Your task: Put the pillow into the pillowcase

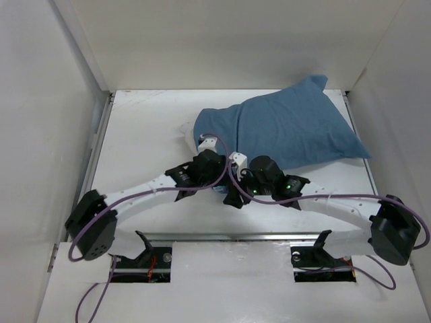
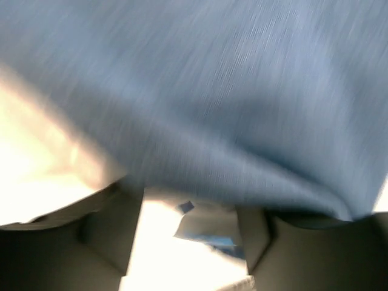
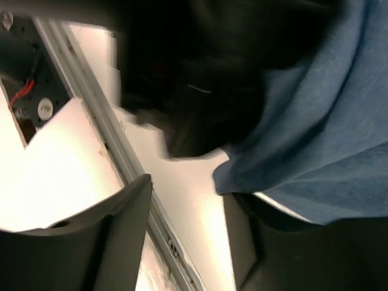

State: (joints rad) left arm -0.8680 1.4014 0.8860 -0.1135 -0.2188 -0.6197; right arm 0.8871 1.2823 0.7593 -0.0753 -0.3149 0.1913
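Note:
The slate-blue pillowcase (image 1: pixel 289 131) lies bulging at the table's middle right, with the pillow mostly inside it. Only a white corner of the pillow (image 1: pixel 188 128) pokes out at its left opening. My left gripper (image 1: pixel 209 144) is at that opening edge. In the left wrist view the left gripper (image 2: pixel 191 242) is open, and blue cloth (image 2: pixel 212 109) hangs just above its fingers. My right gripper (image 1: pixel 234 163) sits beside it at the near edge of the case. It is open (image 3: pixel 188 242), and the hem of the pillowcase (image 3: pixel 315 139) drapes over its right finger (image 3: pixel 273 248).
White walls (image 1: pixel 40 101) enclose the table on the left, back and right. A metal rail (image 3: pixel 121 151) runs along the near table edge, with cable cut-outs (image 1: pixel 141 262) by the arm bases. The left arm's dark wrist (image 3: pixel 206 73) is close in front of my right gripper.

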